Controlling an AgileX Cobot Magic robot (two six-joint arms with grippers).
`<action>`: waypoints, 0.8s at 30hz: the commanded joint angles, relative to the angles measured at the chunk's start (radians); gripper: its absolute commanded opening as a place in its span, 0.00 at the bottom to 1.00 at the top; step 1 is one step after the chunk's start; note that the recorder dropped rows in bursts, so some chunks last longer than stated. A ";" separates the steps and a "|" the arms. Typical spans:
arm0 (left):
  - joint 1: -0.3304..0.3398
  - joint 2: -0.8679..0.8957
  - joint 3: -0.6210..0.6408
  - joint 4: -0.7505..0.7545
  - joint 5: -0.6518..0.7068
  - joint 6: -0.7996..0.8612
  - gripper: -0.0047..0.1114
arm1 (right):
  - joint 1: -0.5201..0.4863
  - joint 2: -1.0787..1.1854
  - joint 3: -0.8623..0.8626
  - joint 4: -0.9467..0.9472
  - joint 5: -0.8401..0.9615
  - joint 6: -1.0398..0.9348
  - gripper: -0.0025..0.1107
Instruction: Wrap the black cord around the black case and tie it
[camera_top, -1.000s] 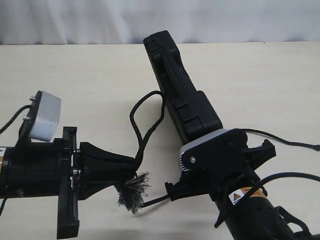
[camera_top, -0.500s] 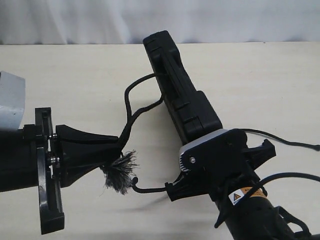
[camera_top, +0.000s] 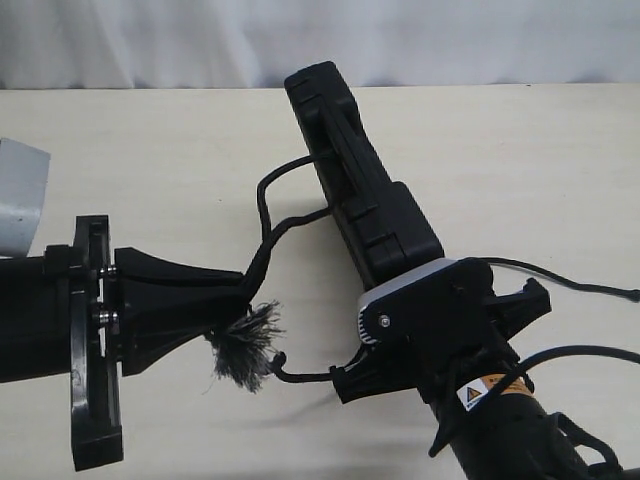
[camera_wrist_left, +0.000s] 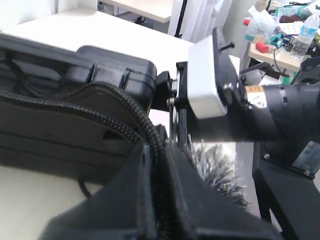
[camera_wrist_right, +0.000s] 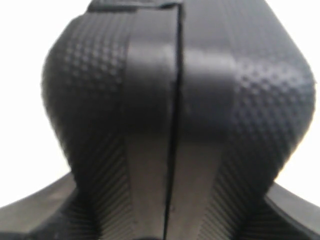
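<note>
Left gripper (camera_top: 243, 290), fingers pinched on the black cord (camera_top: 262, 212) by its frayed tuft (camera_top: 243, 352), lower left; right gripper (camera_top: 420, 290), fingers wide around the black case (camera_top: 350, 170) at centre frame. Best, I'd say: pull left evenly, cord snug on the case edge, case held steady.

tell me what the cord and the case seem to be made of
Cord: braided textile fibre, probably synthetic; woven strands show, and its end frays into a greyish tuft.
Case: likely moulded hard plastic, matte black; stippled texture, ribs and rounded corners.
</note>
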 joint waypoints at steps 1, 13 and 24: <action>-0.007 0.007 -0.031 -0.022 -0.029 0.005 0.04 | -0.005 0.007 0.013 0.018 0.082 -0.003 0.06; -0.007 0.198 -0.044 -0.049 -0.036 0.082 0.04 | -0.005 0.007 0.013 0.018 0.094 -0.003 0.06; -0.007 0.293 -0.134 -0.031 -0.039 0.070 0.04 | -0.005 0.007 0.013 0.020 0.098 -0.003 0.06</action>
